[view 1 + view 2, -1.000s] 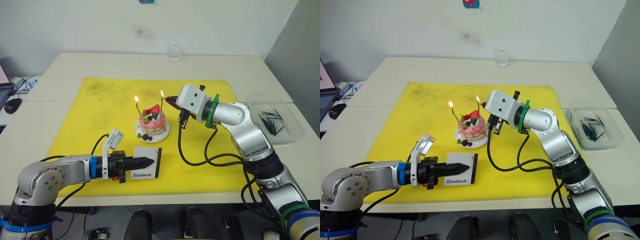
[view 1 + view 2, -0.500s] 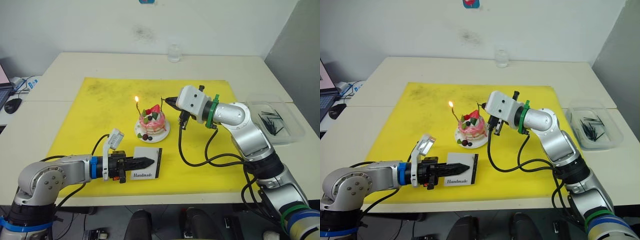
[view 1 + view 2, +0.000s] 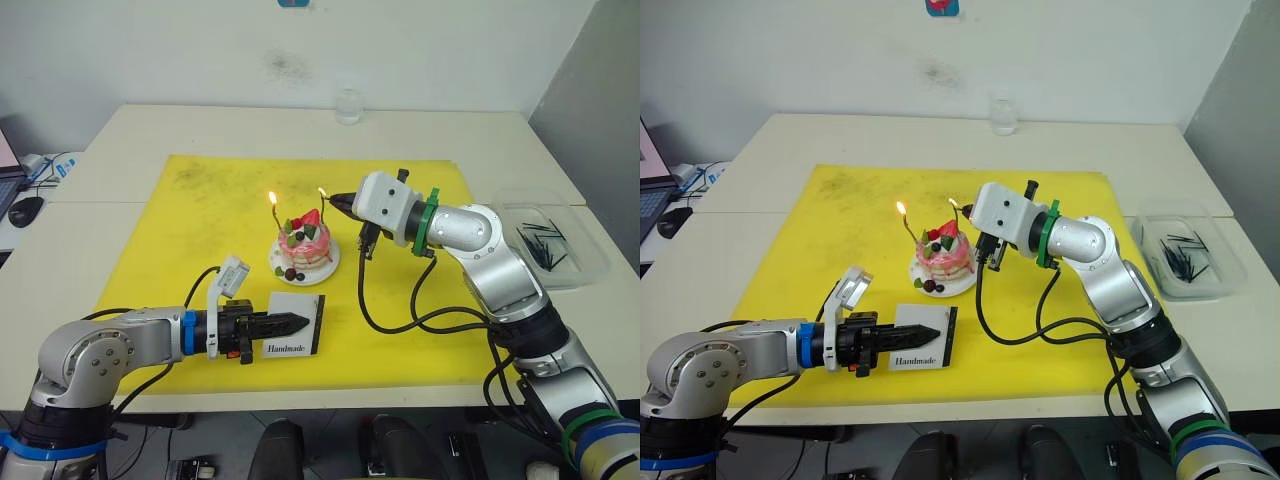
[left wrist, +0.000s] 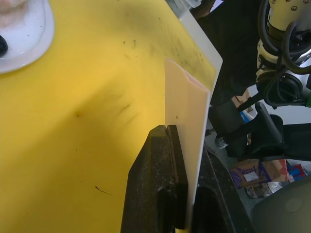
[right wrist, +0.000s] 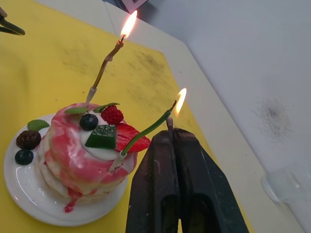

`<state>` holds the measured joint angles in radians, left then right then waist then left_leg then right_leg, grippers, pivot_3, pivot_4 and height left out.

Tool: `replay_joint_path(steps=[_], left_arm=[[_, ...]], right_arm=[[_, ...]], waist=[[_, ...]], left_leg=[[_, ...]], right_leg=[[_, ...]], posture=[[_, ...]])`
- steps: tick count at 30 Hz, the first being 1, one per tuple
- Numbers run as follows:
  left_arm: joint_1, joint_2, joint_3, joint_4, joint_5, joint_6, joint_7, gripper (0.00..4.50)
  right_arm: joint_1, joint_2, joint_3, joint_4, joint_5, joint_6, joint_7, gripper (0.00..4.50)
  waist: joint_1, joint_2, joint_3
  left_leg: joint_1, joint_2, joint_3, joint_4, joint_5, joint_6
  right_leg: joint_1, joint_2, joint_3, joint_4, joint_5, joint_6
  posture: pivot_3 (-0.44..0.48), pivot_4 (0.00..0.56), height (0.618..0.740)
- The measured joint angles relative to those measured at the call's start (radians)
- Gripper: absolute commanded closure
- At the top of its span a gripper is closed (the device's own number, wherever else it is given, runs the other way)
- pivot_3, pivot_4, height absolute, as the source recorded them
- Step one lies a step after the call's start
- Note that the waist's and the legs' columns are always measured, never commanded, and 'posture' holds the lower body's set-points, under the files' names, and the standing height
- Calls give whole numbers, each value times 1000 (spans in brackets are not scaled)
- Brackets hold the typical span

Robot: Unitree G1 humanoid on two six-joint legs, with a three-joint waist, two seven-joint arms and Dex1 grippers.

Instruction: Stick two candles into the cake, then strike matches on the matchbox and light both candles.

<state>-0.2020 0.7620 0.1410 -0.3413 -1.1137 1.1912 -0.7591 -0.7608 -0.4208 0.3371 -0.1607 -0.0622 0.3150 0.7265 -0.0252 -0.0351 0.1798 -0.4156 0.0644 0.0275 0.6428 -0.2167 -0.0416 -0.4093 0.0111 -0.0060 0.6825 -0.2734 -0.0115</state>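
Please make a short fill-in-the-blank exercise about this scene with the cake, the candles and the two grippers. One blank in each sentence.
1. Both candles stand in the ____.
2. The left gripper is shut on the white ____.
3. The right gripper holds a match at the tip of the ____ candle.
4. The spare matches lie in a clear ____ on the robot's right.

Missing words: cake; matchbox; green; tray

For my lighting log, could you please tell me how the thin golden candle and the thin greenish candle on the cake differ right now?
The thin golden candle stands free on the far-left side of the small pink-and-white cake, burning on its own. The thin greenish candle leans lower toward the right gripper, whose shut fingers hold a match at its lit tip. Both are slightly curved, stuck into the cake, with a flame at the tip.
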Motion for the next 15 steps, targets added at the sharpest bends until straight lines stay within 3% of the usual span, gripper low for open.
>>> replay_joint_path(steps=[15], left_arm=[[-2,-1,-7,0,3,0,-15,4500]], right_arm=[[0,-3,0,0,-6,0,1,4488]], waist=[[0,0,0]], left_leg=[[0,0,0,0,0,0]], right_leg=[[0,0,0,0,0,0]], posture=[[0,150,740]])
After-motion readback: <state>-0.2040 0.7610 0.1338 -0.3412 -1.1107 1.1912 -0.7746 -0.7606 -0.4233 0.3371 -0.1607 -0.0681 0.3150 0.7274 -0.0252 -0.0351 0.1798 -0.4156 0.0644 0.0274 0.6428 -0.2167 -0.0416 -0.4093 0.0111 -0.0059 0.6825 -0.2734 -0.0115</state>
